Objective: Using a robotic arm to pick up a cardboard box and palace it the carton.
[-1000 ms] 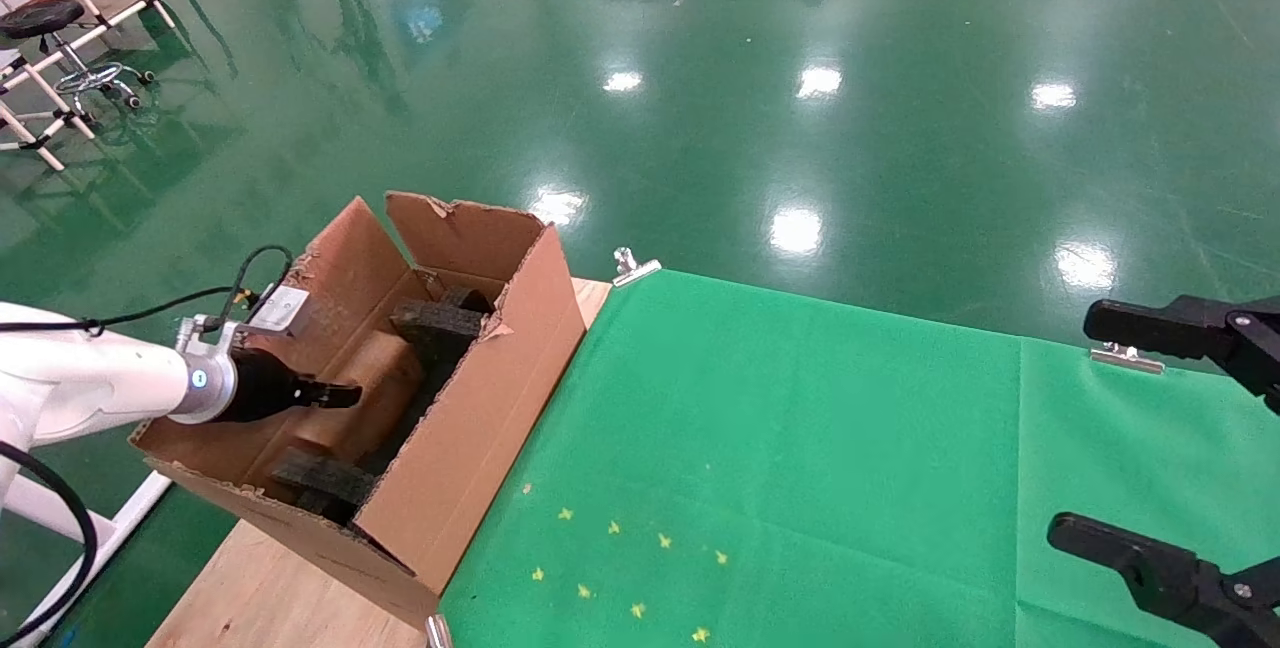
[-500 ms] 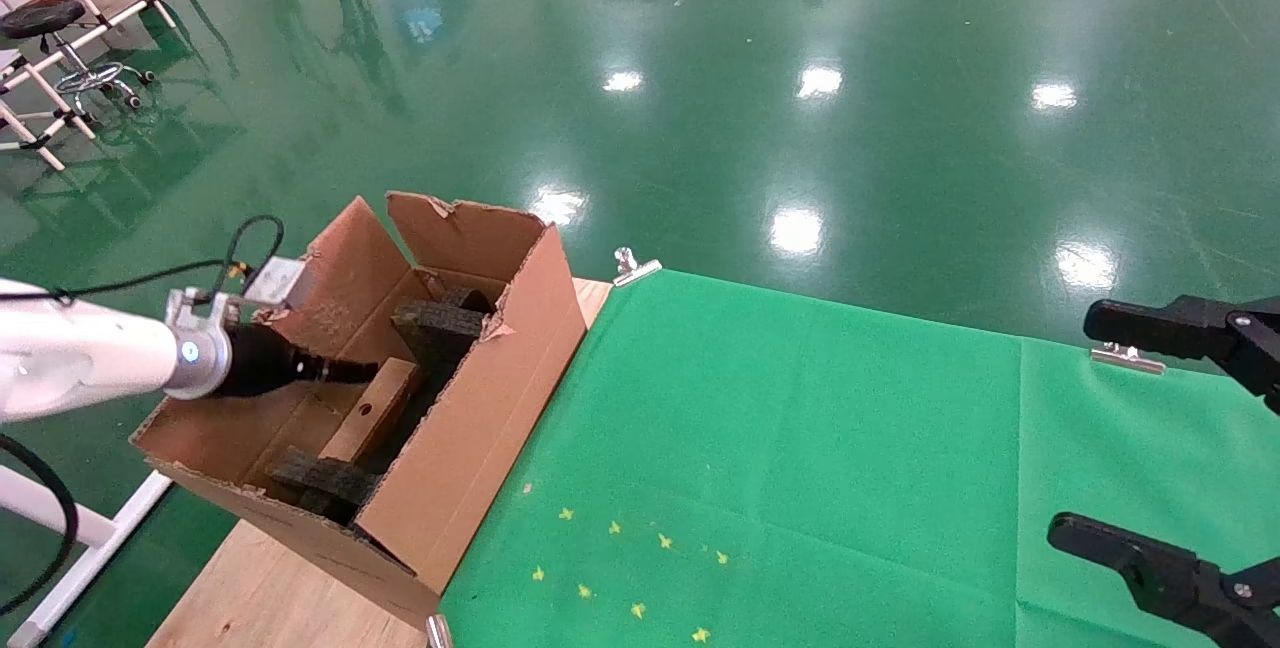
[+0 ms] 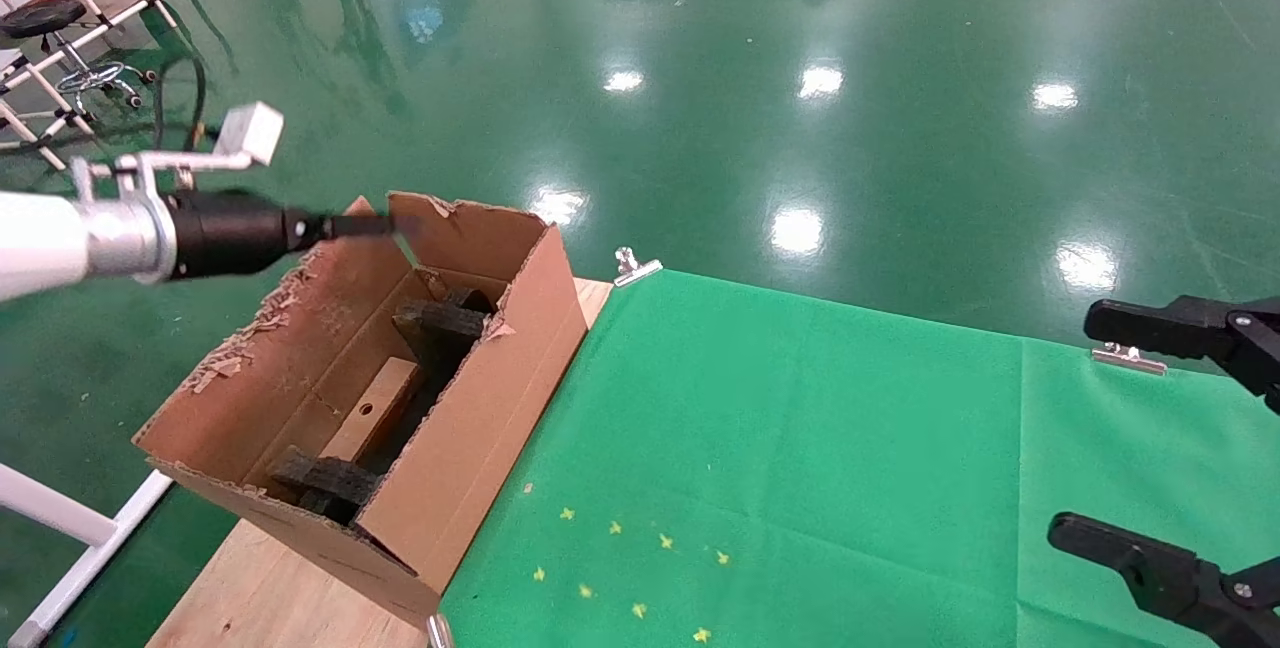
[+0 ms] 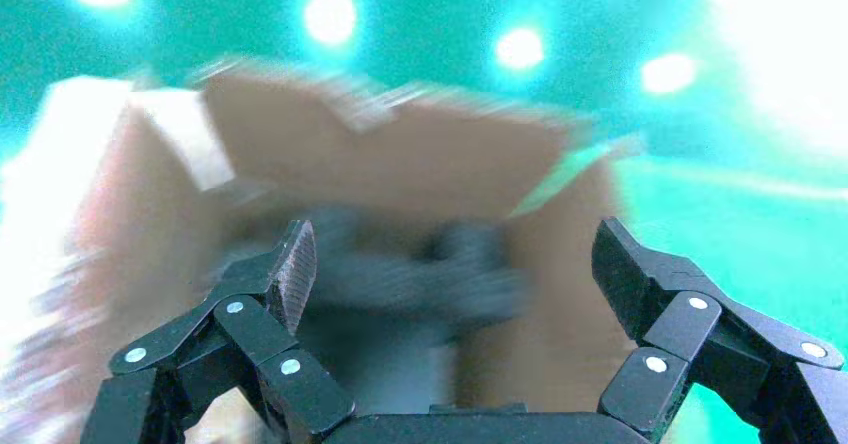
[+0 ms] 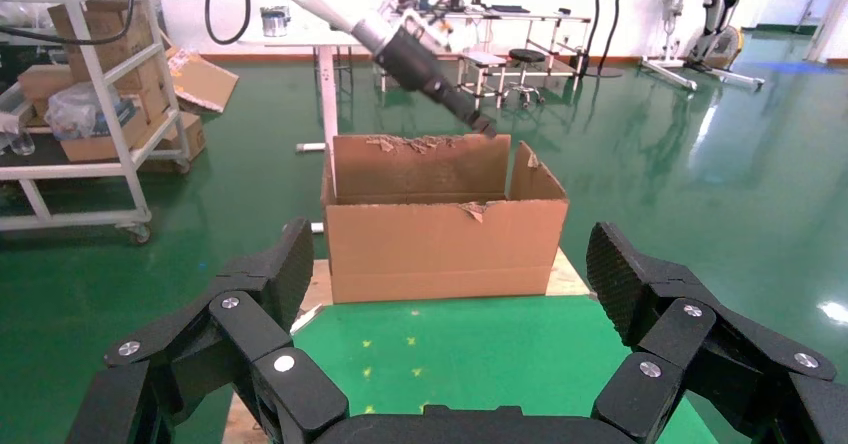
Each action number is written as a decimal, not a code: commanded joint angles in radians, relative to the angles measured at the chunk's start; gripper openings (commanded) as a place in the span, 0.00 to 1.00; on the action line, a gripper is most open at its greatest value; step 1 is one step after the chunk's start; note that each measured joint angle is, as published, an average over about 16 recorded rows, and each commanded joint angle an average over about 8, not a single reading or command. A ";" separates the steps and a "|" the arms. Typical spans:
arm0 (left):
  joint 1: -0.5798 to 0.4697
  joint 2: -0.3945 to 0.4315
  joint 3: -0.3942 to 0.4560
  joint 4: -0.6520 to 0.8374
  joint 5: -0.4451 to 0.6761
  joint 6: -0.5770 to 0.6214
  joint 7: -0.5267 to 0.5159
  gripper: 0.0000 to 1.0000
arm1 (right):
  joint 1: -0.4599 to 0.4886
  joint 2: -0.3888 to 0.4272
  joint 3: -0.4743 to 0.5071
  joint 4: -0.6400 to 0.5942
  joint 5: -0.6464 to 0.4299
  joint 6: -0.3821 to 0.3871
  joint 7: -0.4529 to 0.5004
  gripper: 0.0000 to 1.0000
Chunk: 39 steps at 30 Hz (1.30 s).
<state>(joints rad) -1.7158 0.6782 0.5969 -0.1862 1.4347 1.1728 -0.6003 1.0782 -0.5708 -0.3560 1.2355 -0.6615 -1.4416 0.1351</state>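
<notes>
With the cardboard box (image 3: pixel 372 415) lying inside the carton (image 3: pixel 470 428), tilted between the black foam pieces (image 3: pixel 440 321) at the far end and another foam piece (image 3: pixel 322 479) at the near end, round hole facing up. Free of any grip, touching nothing but carton floor and foam. Left gripper (image 3: pixel 385 225) of the robotic arm (image 3: pixel 120 233) raised above the carton's far-left upright flap, clear of the cardboard box; fingers (image 4: pixel 292 269) spread wide apart and holding nothing, seen plainly in the left wrist view. Carton resting on the wooden table edge (image 3: pixel 270 593), just beside the green cloth (image 3: pixel 800 448). Right gripper (image 3: pixel 1160 443) parked at the far right over the green cloth, jaws gaping wide and empty, well apart from the carton.
</notes>
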 commanded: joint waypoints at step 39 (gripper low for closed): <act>0.249 -0.043 -0.204 -0.415 -0.420 0.345 0.042 1.00 | 0.000 0.000 0.000 0.000 0.000 0.000 0.000 1.00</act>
<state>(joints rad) -1.4667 0.6352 0.3929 -0.6016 1.0147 1.5175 -0.5578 1.0781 -0.5705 -0.3561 1.2353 -0.6614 -1.4412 0.1350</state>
